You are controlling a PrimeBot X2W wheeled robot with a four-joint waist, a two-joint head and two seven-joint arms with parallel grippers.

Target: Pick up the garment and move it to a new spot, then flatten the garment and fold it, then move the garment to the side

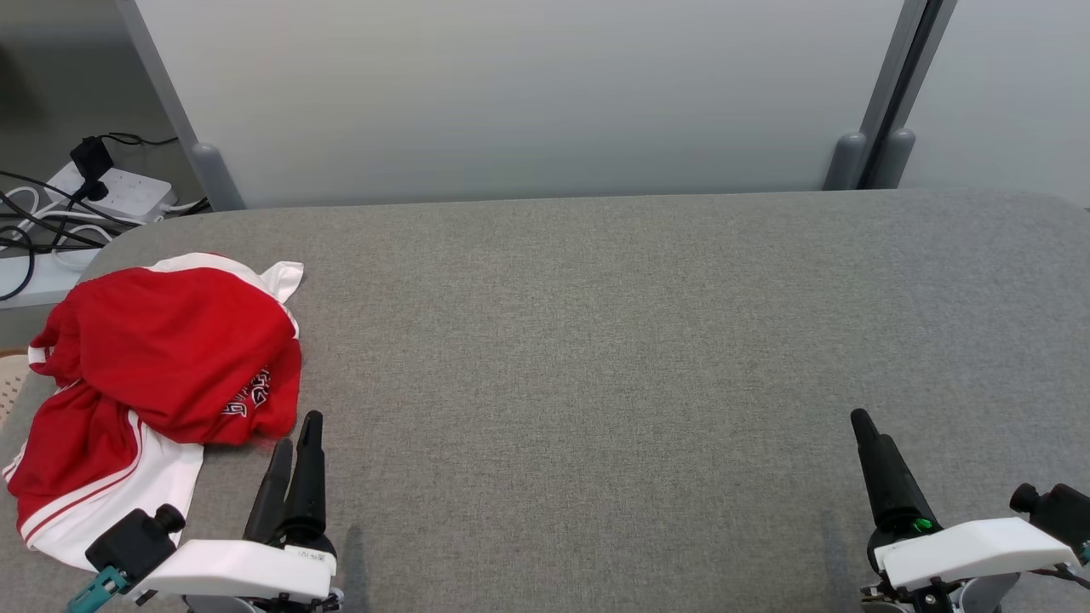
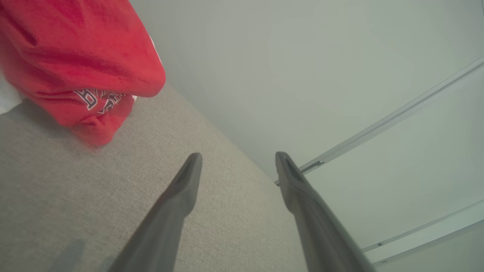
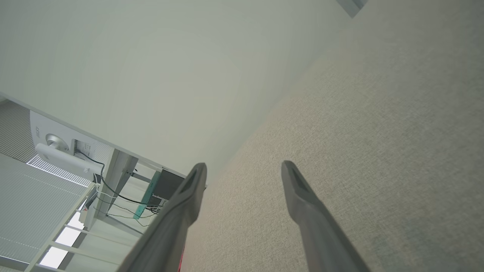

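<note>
Lying crumpled just left of the left jaws, the red-and-white fabric jersey [image 1: 162,358] rests on the grey cloth-covered surface [image 1: 596,340], seemingly untouched. Both jaws gape wide, holding nothing, ready for pickup; the right jaws sit well apart.

The grey counter [image 1: 596,340] is viewed from the head, forward and downward, toward a white partition [image 1: 511,94]. Low, close views are taken along the left claw [image 2: 238,155] and right claw [image 3: 244,165]. The red garment [image 1: 162,340] is shared by head and left wrist views.
</note>
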